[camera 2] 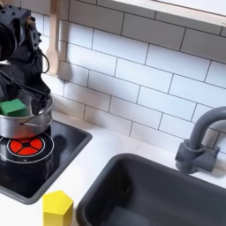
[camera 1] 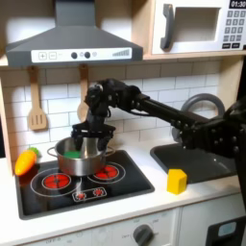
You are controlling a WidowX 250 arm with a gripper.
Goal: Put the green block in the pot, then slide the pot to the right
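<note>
Green block inside pot | end effector grip unclear | carrot in first exterior view

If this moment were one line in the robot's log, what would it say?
gripper: above pot, open/shut unclear | green block: in pot | pot: on stove | yellow cube: on counter by sink

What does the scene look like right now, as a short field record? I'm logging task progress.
pot: on stove, over a burner
green block: inside pot
gripper: at the pot, fingers reaching inside; open or shut unclear
yellow block: on counter between stove and sink
carrot: beside stove, at the first exterior view's left
</note>
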